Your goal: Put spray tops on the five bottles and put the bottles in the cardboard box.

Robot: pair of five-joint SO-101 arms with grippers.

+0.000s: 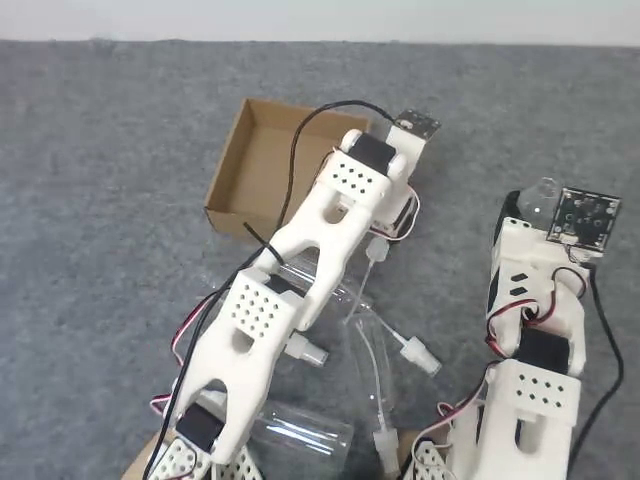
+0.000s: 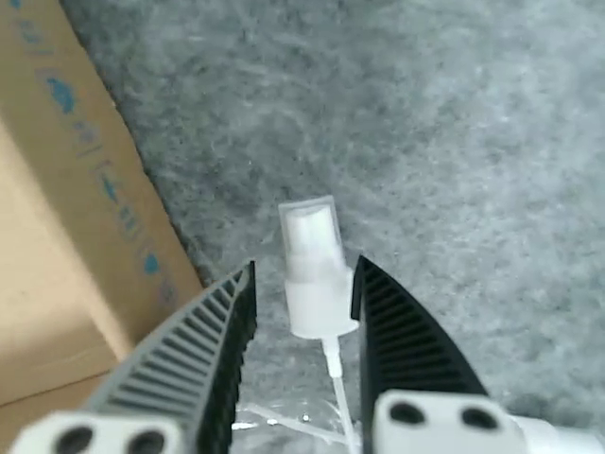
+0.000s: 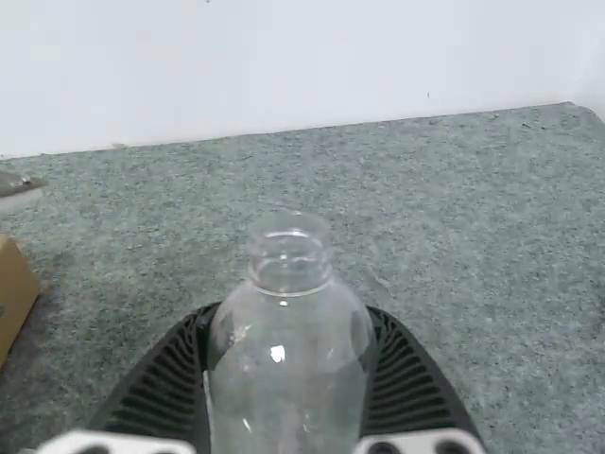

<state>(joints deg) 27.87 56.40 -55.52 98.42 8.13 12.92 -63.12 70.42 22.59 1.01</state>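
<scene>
On the grey carpet lies a white spray top (image 2: 312,270) with its thin tube trailing back, just beside the cardboard box (image 2: 57,236). My left gripper (image 2: 305,268) is open and straddles this top, one finger close against it, the other a little apart. In the high view the left gripper (image 1: 385,228) sits at the box's (image 1: 262,160) near right corner, over the spray top (image 1: 376,250). My right gripper (image 3: 288,326) is shut on a clear bottle (image 3: 288,312) with a bare neck, held upright above the carpet at the right (image 1: 540,198).
More spray tops (image 1: 420,353) (image 1: 386,440) lie with their tubes between the two arms. A clear bottle (image 1: 300,430) lies on its side near the front, partly under the left arm. A cardboard edge (image 1: 140,462) shows at the front left.
</scene>
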